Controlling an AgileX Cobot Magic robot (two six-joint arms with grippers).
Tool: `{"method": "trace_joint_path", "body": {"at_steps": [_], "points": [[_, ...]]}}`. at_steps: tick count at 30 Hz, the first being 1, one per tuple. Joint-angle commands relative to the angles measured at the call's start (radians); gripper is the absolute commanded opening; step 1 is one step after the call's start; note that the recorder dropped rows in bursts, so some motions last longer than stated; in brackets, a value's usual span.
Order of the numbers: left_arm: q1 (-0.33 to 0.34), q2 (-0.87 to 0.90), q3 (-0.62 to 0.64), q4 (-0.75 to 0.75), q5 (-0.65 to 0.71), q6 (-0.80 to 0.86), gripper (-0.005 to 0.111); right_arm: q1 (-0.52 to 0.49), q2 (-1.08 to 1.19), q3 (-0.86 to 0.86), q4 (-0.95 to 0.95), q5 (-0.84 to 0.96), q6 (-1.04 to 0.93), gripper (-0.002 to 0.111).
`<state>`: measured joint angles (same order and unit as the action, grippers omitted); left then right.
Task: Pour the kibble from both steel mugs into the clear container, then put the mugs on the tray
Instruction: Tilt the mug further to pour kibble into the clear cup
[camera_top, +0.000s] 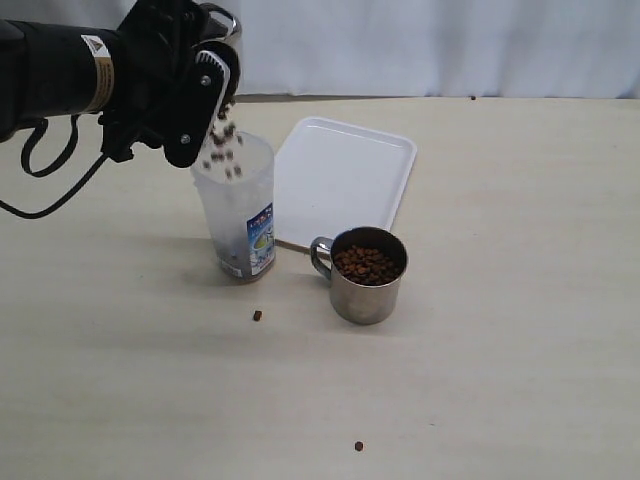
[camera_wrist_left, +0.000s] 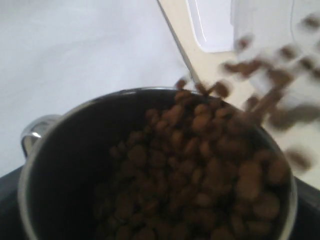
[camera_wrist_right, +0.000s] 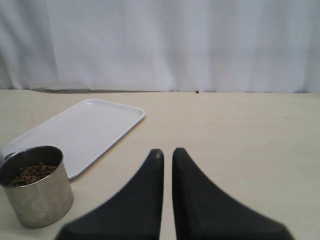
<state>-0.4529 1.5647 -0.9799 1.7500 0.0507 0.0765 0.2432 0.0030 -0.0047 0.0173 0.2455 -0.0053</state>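
Kibble (camera_top: 222, 150) pouring into 1 container (camera_top: 238, 215); 2 mugs (camera_top: 368, 290): L claw (camera_top: 205, 60) clamps tilted mug (camera_wrist_left: 65, 165), R claw (camera_wrist_right: 167, 155) together; 1 tray (camera_top: 345, 175).

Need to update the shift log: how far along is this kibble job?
Nothing is finished yet. In hand: the left claw tips the first steel mug over the clear container, with kibble falling in and some at its bottom. Left: the second steel mug stands full on the table, the tray holds no mug, and three stray pellets lie loose. The right claw is shut, holding nothing.
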Motion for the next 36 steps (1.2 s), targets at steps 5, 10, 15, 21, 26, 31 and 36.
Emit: {"method": "trace_joint_path", "body": {"at_steps": [5,10,15,21,26,31,36], "points": [[-0.001,-0.003,-0.012,-0.006,-0.001,0.027,0.0,0.003,-0.003,0.005,0.001,-0.008,-0.007,0.005],[-0.001,-0.003,-0.012,-0.006,-0.001,0.06,0.0,0.003,-0.003,0.005,0.001,-0.008,-0.007,0.005],[-0.001,-0.003,-0.012,-0.006,-0.005,0.084,0.0,0.003,-0.003,0.005,0.001,-0.008,-0.007,0.005],[-0.001,-0.003,-0.012,-0.006,-0.007,0.11,0.0,0.003,-0.003,0.005,0.001,-0.008,-0.007,0.005],[-0.001,-0.003,-0.012,-0.006,-0.009,0.139,0.0,0.003,-0.003,0.005,0.001,-0.008,-0.007,0.005],[-0.001,-0.003,-0.012,-0.006,-0.009,0.171,0.0,0.003,-0.003,0.005,0.001,-0.008,-0.007,0.005],[-0.001,-0.003,-0.012,-0.006,-0.009,0.218,0.0,0.003,-0.003,0.005,0.001,-0.008,-0.007,0.005]]}}
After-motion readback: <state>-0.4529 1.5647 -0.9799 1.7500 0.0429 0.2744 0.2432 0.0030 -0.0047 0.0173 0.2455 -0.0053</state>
